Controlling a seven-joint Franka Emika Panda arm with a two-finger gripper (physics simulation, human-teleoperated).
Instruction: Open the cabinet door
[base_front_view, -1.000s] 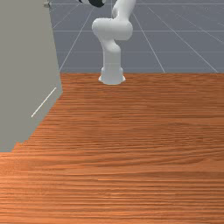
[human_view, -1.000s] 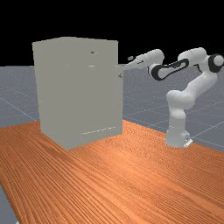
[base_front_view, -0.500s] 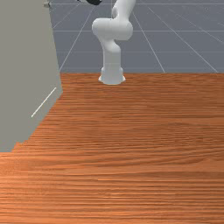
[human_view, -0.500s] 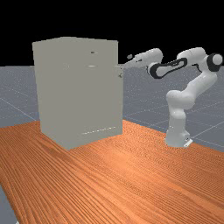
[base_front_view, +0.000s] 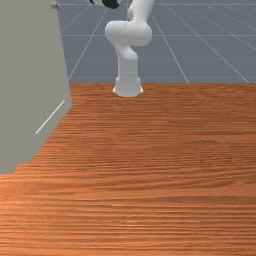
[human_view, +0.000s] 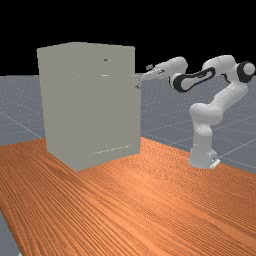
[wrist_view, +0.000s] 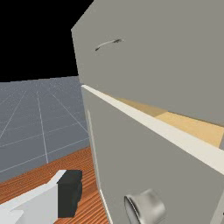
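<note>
One dark-padded finger (wrist_view: 70, 193) of the spread gripper (human_view: 145, 74) stands clear of the round knob (wrist_view: 151, 206), so centre on that before squeezing, then ease the ajar door (wrist_view: 131, 153) gently outward from the tall cabinet (human_view: 90, 105) behind it.

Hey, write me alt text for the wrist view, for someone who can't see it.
A grey cabinet door stands ajar, a pale wood-coloured interior showing past its top edge. A round metallic knob juts from its face, with a black-tipped gripper finger standing apart from it. A thin curved handle is on the panel above.
</note>
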